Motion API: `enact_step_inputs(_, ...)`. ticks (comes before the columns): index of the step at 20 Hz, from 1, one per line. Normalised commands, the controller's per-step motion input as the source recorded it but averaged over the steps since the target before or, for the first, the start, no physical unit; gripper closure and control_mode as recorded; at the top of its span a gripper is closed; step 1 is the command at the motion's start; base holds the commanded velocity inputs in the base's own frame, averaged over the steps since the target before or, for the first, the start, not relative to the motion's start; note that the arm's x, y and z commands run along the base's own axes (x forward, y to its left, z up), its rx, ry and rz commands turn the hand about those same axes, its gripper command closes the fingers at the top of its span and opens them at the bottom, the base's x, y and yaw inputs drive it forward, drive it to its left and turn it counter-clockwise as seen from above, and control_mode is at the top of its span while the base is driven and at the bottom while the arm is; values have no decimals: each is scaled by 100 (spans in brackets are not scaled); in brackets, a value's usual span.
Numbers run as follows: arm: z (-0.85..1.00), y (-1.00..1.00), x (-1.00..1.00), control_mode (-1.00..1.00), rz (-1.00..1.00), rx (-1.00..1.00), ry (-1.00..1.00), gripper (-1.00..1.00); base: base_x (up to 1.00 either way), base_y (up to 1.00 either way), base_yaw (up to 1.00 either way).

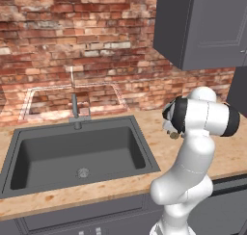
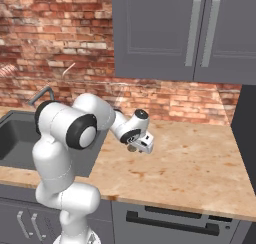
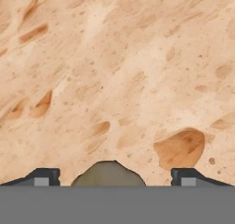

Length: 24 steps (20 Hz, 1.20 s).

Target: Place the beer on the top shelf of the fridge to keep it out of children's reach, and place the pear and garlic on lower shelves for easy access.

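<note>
Two dark fingertips (image 3: 46, 176) rise at the bottom of the hand view, spread wide, with the garlic (image 3: 108, 173) sitting midway between them as a greyish-brown lump. Bare gaps show on both sides of the bulb, so the pads are not touching it there, and whether anything holds it lower down I cannot tell. The gripper (image 3: 113, 177) stands open in that view, looking down at the counter (image 3: 119, 76), a mottled tan stone with darker brown patches.

From the right base view the gripper (image 2: 140, 145) hangs just above the counter (image 2: 195, 163), at the end of the arm's bent wrist, and a small brownish shape, the garlic (image 2: 132, 148), shows right under it. In the left base view the same bulb (image 1: 173, 135) peeps out beside the arm's dark joint, over the counter (image 1: 159, 133).

To the left lies the dark grey sink (image 1: 77, 154), with its faucet (image 1: 75, 111) at the back edge. Beyond, a brick wall (image 1: 72, 41) runs behind the counter, and grey wall cupboards (image 2: 180, 33) hang above. A dark vertical slab at the far right edge may be the fridge (image 2: 247, 138).
</note>
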Motion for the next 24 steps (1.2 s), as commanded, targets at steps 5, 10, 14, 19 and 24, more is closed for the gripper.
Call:
enact_step_inputs(5, -15, 0, 0, -100, 0, 0, 0, -100, 0, 0, 0)
enact_step_inputs(10, -16, 0, -6, -100, 0, -1, 0, -100, 0, 0, 0)
enact_step_inputs(14, -16, 0, -13, -100, 0, -2, 0, -100, 0, 0, 0)
enact_step_inputs(19, -13, 0, -24, -100, 0, -3, 0, -100, 0, 0, 0)
enact_step_inputs(24, -11, 0, -31, -100, 0, -3, 0, -100, 0, 0, 0)
